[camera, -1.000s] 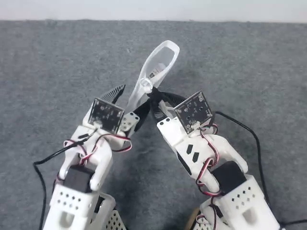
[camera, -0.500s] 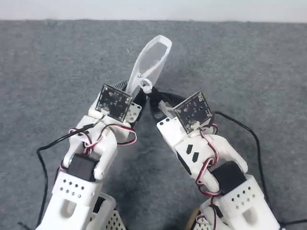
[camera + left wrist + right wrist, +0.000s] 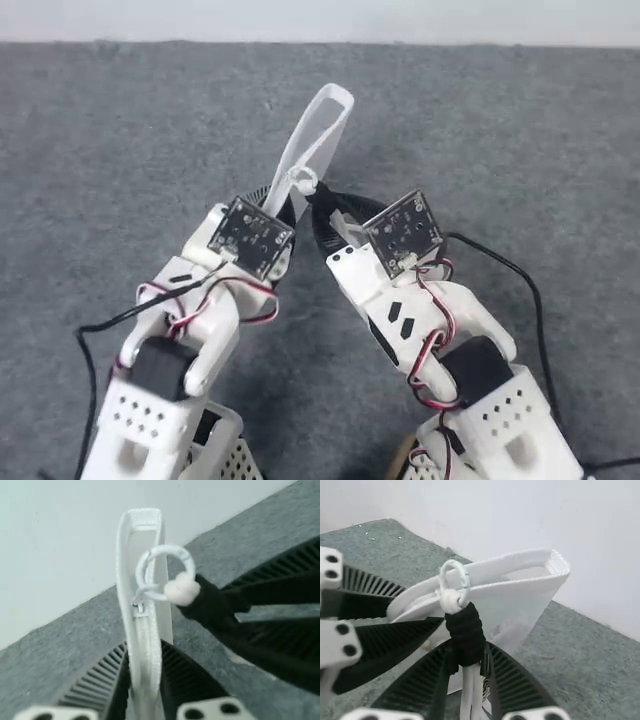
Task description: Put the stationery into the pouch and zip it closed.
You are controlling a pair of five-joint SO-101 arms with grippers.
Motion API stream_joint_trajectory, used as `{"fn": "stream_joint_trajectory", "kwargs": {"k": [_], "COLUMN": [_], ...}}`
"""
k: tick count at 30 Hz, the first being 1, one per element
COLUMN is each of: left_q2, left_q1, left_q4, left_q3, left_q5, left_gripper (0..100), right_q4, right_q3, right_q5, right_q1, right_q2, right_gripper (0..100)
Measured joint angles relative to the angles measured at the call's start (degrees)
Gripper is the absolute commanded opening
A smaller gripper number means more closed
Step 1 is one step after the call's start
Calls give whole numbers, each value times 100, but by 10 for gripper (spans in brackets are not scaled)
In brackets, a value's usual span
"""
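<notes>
A translucent white pouch (image 3: 318,130) stands on edge, lifted between the two arms. My left gripper (image 3: 285,205) is shut on the pouch's near end; in the left wrist view its black fingers (image 3: 102,690) press both sides of the pouch (image 3: 142,645). My right gripper (image 3: 467,655) is shut on the black zipper strap (image 3: 465,630), which ends in a white knot and ring (image 3: 454,577). That ring (image 3: 162,572) sits at the pouch's upper edge, with the strap (image 3: 210,605) leading off to the right gripper. What lies inside the pouch (image 3: 520,595) is too faint to tell.
Grey felt (image 3: 520,140) covers the table, which ends at a pale wall (image 3: 320,18) behind. A black cable (image 3: 520,280) loops beside the right arm, and another (image 3: 90,340) trails from the left arm. White perforated arm bases (image 3: 225,455) stand at the near edge.
My left gripper, open around the pouch's near end a second ago, has shut on it. The pouch has narrowed and now stands thinner.
</notes>
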Motion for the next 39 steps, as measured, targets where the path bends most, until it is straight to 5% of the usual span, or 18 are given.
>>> {"fn": "stream_joint_trajectory", "kwargs": {"k": [21,39], "left_q2": [-703,-835], "left_q1": [-185,-176], "left_q4": [1565,1398], "left_q3": [-598,-316], "left_q5": [-1064,-721], "left_gripper": [9,8], "right_q4": [-79,-343], "right_q3": [0,0], "right_q5": [-325,-413], "right_q1": [580,1090], "right_q2": [-79,-79], "right_gripper": [6,6]}}
